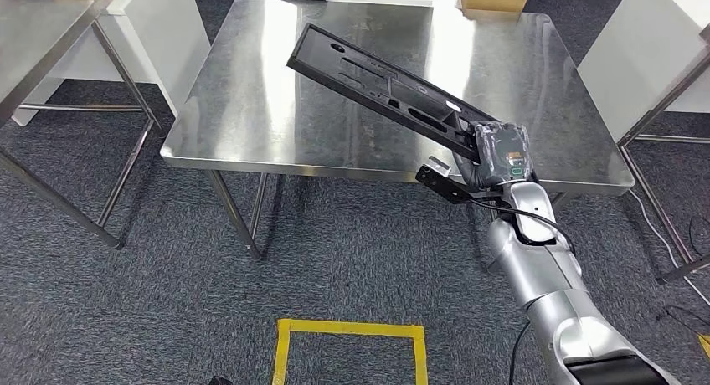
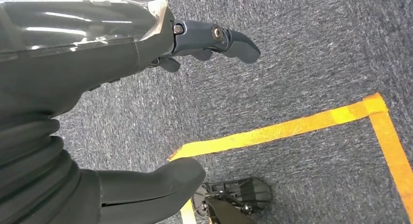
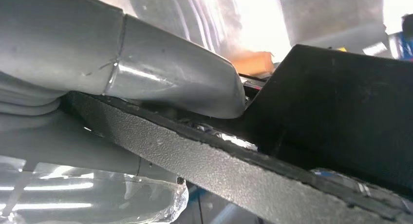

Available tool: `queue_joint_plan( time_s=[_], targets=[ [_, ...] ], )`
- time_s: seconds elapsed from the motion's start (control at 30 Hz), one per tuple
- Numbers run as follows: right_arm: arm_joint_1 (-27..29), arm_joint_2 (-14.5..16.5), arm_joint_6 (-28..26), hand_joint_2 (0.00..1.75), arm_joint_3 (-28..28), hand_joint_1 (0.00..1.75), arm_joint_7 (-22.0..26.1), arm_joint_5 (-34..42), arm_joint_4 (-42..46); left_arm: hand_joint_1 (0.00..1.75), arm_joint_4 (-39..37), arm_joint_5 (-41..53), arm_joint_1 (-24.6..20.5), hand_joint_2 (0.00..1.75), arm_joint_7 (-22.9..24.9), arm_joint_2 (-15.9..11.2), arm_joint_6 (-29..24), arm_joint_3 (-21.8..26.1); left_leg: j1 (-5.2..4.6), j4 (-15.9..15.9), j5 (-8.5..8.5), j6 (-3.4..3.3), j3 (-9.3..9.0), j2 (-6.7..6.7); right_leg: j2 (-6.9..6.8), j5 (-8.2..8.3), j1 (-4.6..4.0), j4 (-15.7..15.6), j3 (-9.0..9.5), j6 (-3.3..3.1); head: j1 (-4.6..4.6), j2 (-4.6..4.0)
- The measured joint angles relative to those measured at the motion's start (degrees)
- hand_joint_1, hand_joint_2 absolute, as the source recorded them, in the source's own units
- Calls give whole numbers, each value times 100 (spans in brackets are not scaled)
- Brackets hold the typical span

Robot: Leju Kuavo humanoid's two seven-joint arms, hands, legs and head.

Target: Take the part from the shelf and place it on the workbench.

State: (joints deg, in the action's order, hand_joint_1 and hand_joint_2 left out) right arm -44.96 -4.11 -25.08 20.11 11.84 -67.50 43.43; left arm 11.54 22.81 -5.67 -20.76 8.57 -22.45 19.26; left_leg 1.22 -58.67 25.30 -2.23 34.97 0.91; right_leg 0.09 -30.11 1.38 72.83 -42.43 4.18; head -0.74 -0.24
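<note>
Head view first: we're holding the long black plastic part (image 1: 381, 88) by its near end in our right hand (image 1: 501, 153), and it's slanting up toward 10 o'clock over the steel workbench (image 1: 251, 109), not resting on it yet. So the pickup looks done and the set-down is left.

Left wrist view: our left hand (image 2: 214, 39) is hanging loose, fingers apart, grasping nothing, over carpet and yellow floor tape (image 2: 292, 129).

Right wrist view: the thumb (image 3: 180, 85) is pressing down on the part's textured edge (image 3: 204, 160).

Right arm: silver, extended forward toward the workbench (image 1: 251, 109); right hand (image 1: 501, 155) grips the black part (image 1: 381, 84) by its near end. Left hand (image 2: 146, 87): hanging, fingers apart, holding nothing.
</note>
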Motion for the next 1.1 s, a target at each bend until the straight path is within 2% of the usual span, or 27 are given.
queue_joint_plan(
  time_s=[0.07, 0.1, 0.13, 0.2, 0.27, 0.3, 0.33, 0.4, 0.43, 0.47, 0.5, 0.57, 0.6, 0.63, 0.73, 0.8, 0.83, 0.9, 0.93, 0.97, 1.0, 1.03, 1.07, 1.1],
  targets=[
    [-162, 20, 22, 0, -9, 175, 26, 32, -275, 0, 0, 10, -6, 175, 1, 7, 1, 1, -13, -2, 77, 32, -99, 25, -13, 463, -3, -813, 275, 60, -27, 0],
    [-268, 40, 47, 0, -9, 175, 35, 43, -415, 0, 0, 17, -14, 175, 3, 9, 0, 2, -29, -6, 117, 60, -130, 29, -16, 632, -22, -1180, 425, 41, -38, 1],
    [-371, 65, 75, 0, -9, 175, 41, 50, -543, 0, 0, 27, -24, 175, 4, 10, -1, 2, -44, -8, 147, 88, -146, 28, -16, 720, -42, -1408, 523, -8, -40, 1],
    [-527, 113, 121, 0, -8, 175, 45, 60, -754, 0, 0, 45, -37, 175, 8, 16, -3, 2, -62, 0, 187, 139, -161, 25, -4, 713, -80, -1493, 581, -137, -14, 1],
    [-612, 149, 137, 0, -8, 175, 42, 62, -887, 0, 0, 52, -38, 175, 8, 18, -8, 2, -40, -50, 249, 197, -140, 8, 2, 691, -45, -1520, 617, -247, 22, 0],
    [-650, 165, 139, 0, -8, 175, 42, 62, -938, 0, 0, 52, -39, 175, 8, 18, -11, 2, -30, -193, 329, 227, -73, -10, 4, 677, -27, -1535, 648, -302, 44, 0],
    [-686, 188, 140, 0, -7, 175, 43, 62, -983, 0, 0, 53, -40, 175, 8, 17, -14, 2, -20, -452, 451, 257, 60, -29, 7, 662, -12, -1549, 684, -351, 72, 0],
    [-738, 229, 143, 0, -7, 175, 44, 63, -1064, 0, 0, 53, -40, 175, 8, 17, -17, 3, -12, -1213, 737, 295, 485, -54, 10, 616, -27, -1549, 739, -423, 120, 0],
    [-749, 245, 144, 0, -6, 175, 44, 61, -1104, 0, 0, 53, -38, 175, 8, 17, -17, 4, -8, -1514, 793, 306, 694, -59, 12, 592, -36, -1548, 768, -441, 131, 0],
    [-754, 257, 144, 0, -5, 175, 44, 59, -1141, 0, 0, 52, -36, 175, 8, 17, -17, 4, -8, -1634, 740, 309, 824, -63, 15, 564, -45, -1547, 801, -448, 136, 0],
    [-756, 267, 145, 0, -5, 175, 44, 57, -1176, 0, 0, 52, -34, 175, 8, 17, -19, 5, -7, -1512, 564, 300, 830, -67, 21, 534, -52, -1546, 843, -444, 142, 0],
    [-773, 286, 145, 0, -4, 175, 44, 62, -1236, 0, 0, 52, -34, 175, 7, 16, -22, 9, -9, -780, 57, 248, 567, -70, 32, 464, -60, -1546, 940, -414, 154, 0],
    [-795, 293, 145, 0, -5, 175, 46, 69, -1262, 0, 0, 54, -36, 175, 5, 15, -24, 12, -18, -417, -111, 218, 396, -71, 37, 431, -83, -1543, 972, -391, 159, 0],
    [-822, 298, 144, 0, -5, 175, 52, 78, -1288, 0, 0, 57, -41, 175, 4, 15, -26, 14, -29, -172, -186, 187, 271, -73, 42, 407, -98, -1541, 987, -367, 159, 1],
    [-871, 299, 135, 0, -6, 175, 89, 113, -1361, 0, 0, 67, -47, 175, 0, 15, -27, 17, -57, -15, -146, 118, 159, -72, 48, 371, -131, -1557, 989, -291, 136, 1],
    [-881, 288, 127, 0, -7, 175, 112, 127, -1392, 0, 0, 69, -45, 175, 0, 15, -25, 18, -42, 50, -154, 49, 110, -71, 39, 291, -136, -1422, 919, -255, 115, 1],
    [-888, 283, 125, 0, -7, 175, 120, 132, -1405, 0, 0, 70, -47, 175, 0, 14, -24, 19, -30, 81, -158, 13, 83, -72, 34, 197, -135, -1191, 793, -253, 101, 1],
    [-892, 274, 123, 0, -7, 175, 129, 138, -1440, 0, 0, 71, -52, 175, 1, 13, -22, 19, -31, 92, -139, -31, 63, -70, 29, -46, -117, -438, 360, -273, 72, 0],
    [-883, 270, 124, 0, -7, 175, 131, 138, -1462, 0, 0, 72, -49, 175, 1, 13, -21, 19, -33, 89, -124, -38, 55, -65, 29, -125, -110, -99, 146, -267, 64, 0],
    [-869, 265, 124, 0, -7, 175, 132, 138, -1485, 0, 0, 72, -43, 175, 2, 13, -19, 19, -34, 86, -105, -38, 39, -58, 28, -120, -105, 61, 13, -240, 56, 0],
    [-858, 261, 124, 0, -7, 175, 132, 137, -1506, 0, 0, 73, -37, 175, 2, 13, -18, 19, -34, 82, -82, -31, 14, -49, 28, -14, -95, -28, 7, -196, 45, 0],
    [-851, 257, 124, 0, -7, 175, 132, 136, -1522, 0, 0, 73, -33, 175, 2, 14, -17, 19, -32, 77, -54, -17, -20, -41, 22, 174, -80, -339, 115, -142, 35, 0],
    [-850, 255, 123, 0, -7, 175, 132, 137, -1534, 0, 0, 73, -31, 175, 2, 15, -17, 19, -29, 71, -21, 5, -60, -36, 7, 388, -61, -795, 300, -95, 23, 0],
    [-855, 255, 123, 0, -5, 175, 134, 136, -1543, 0, 0, 73, -34, 175, 2, 13, -17, 20, -36, 68, 11, 34, -89, -34, -7, 555, -60, -1171, 485, -78, 10, -1]
  ],
)
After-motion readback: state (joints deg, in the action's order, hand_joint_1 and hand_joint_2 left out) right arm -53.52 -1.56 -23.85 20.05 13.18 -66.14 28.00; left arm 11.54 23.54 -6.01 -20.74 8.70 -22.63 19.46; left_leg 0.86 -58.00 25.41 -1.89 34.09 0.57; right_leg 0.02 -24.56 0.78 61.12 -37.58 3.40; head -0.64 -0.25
